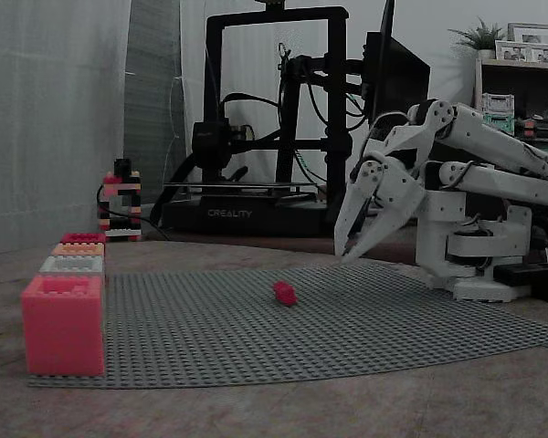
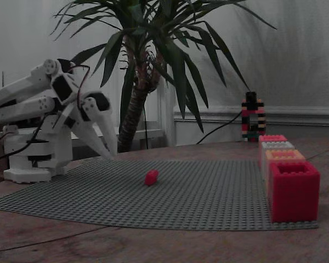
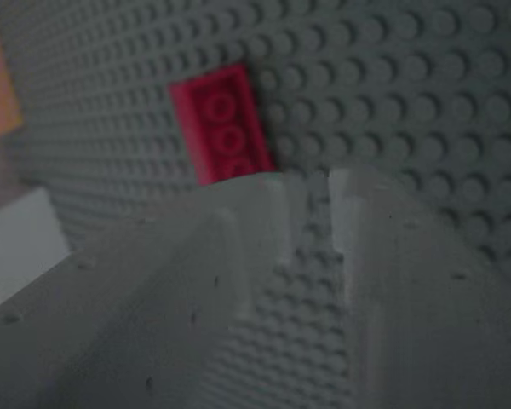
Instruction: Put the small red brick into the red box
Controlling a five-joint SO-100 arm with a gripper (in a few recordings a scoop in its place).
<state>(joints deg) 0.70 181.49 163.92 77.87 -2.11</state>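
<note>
The small red brick (image 1: 285, 293) (image 2: 151, 177) lies loose near the middle of the grey studded baseplate (image 1: 393, 319). In the wrist view the brick (image 3: 221, 132) lies just beyond the fingertips, slightly to the left. The red box (image 1: 62, 324) (image 2: 294, 189) stands with its top open at the plate's front corner, far from the brick. My white gripper (image 1: 344, 255) (image 2: 111, 155) (image 3: 307, 183) hangs over the plate, tips pointing down towards the brick. Its jaws stand a narrow gap apart with nothing between them.
Behind the red box runs a row of more boxes: orange (image 2: 284, 156), grey (image 1: 71, 265), pink (image 1: 82, 239). A small brick tower with a camera (image 1: 121, 205) stands past the row. A 3D printer (image 1: 256, 137) and a potted plant (image 2: 148, 66) stand off the plate.
</note>
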